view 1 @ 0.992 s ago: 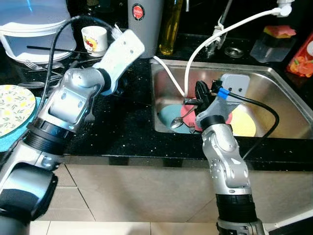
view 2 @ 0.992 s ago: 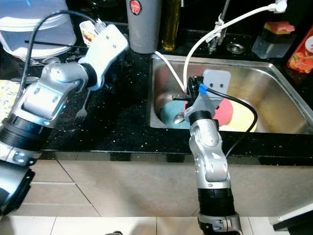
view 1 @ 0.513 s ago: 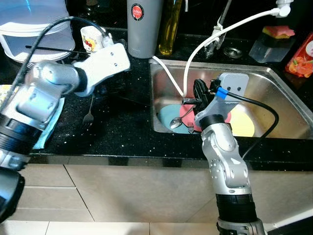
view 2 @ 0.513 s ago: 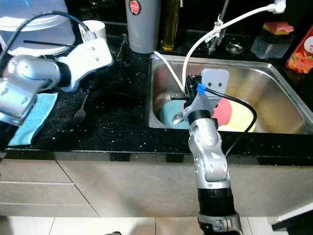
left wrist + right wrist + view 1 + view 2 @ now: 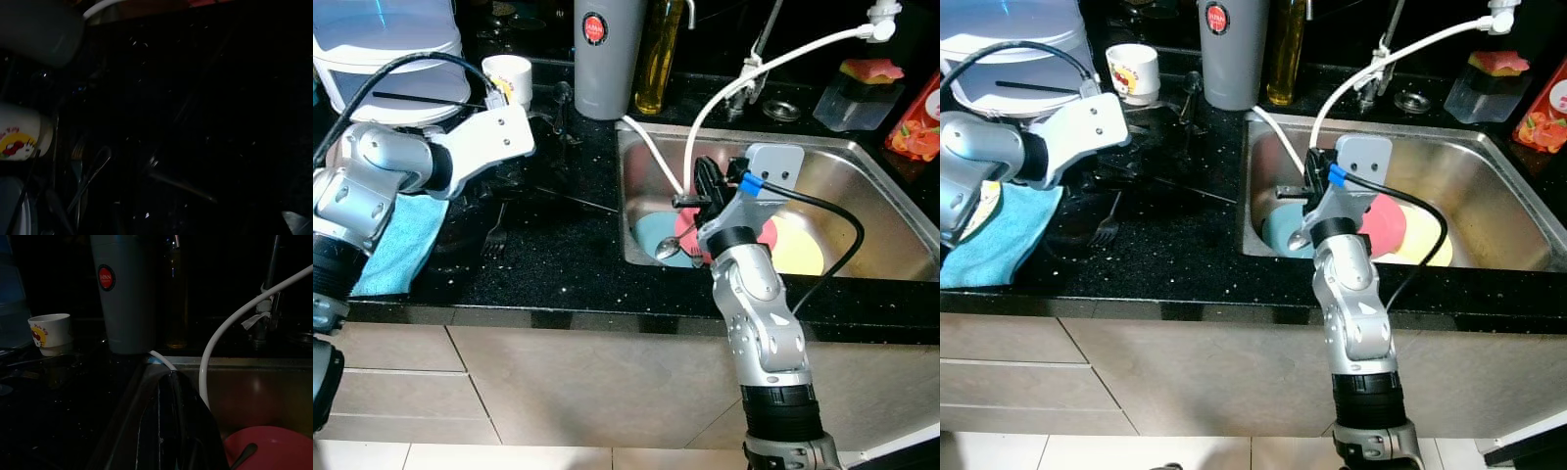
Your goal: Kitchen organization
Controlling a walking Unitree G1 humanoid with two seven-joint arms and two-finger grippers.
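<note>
My right gripper (image 5: 703, 174) stands shut over the left part of the steel sink (image 5: 862, 162), its fingers (image 5: 168, 431) pressed together with nothing between them. Below it lie a blue plate (image 5: 646, 235), a pink plate (image 5: 274, 445) and a yellow plate (image 5: 803, 250), with a spoon (image 5: 668, 247) on the blue one. My left arm reaches over the black counter, and its gripper (image 5: 553, 127) is lost against the dark top near a white printed cup (image 5: 506, 78). A fork (image 5: 494, 240) lies on the counter below that wrist.
A grey flask (image 5: 597, 54) and an oil bottle (image 5: 658, 59) stand behind the sink corner. A white hose (image 5: 724, 93) arcs from the tap into the sink. A blue cloth (image 5: 401, 245) and a white container (image 5: 382, 49) sit at the left, with several utensils (image 5: 83, 161) beside the cup.
My left arm has drawn back to the left and dropped lower over the counter. The view has shifted a little. My right gripper has stayed over the sink.
</note>
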